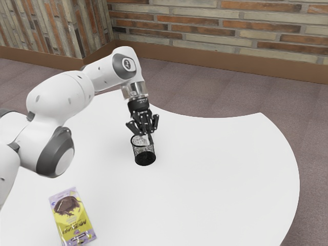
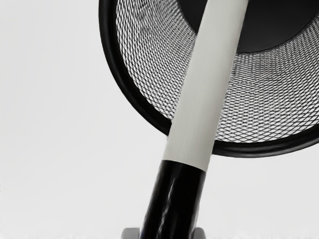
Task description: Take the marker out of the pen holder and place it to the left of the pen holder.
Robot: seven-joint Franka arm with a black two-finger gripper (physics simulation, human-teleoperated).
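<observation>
Reading the exterior view first, I see my black two-finger gripper (image 1: 147, 131) pointing down just above the round black wire-mesh pen holder (image 1: 144, 152), which stands upright on the smooth white table (image 1: 215, 174). The slim marker with a white barrel and black end (image 1: 146, 139) runs down from my fingers into the holder's mouth. A flat purple-and-yellow packet (image 1: 73, 219) lies well apart on the table, so it should not hinder the lift. In the wrist view, my grey fingertips (image 2: 130, 233) press the marker's black end from both sides, so I judge it gripped; its white barrel slants across the black rim (image 2: 132, 94) into the holder. The step in hand is drawing it out. I should rise slowly along the marker's own lean, since a sideways pull could drag the rim and tip the light holder. My hold is near one end, so the barrel may swing; a firm squeeze helps. Only once the lower end passes above the rim should I move left, then lower it gently beside the holder.
</observation>
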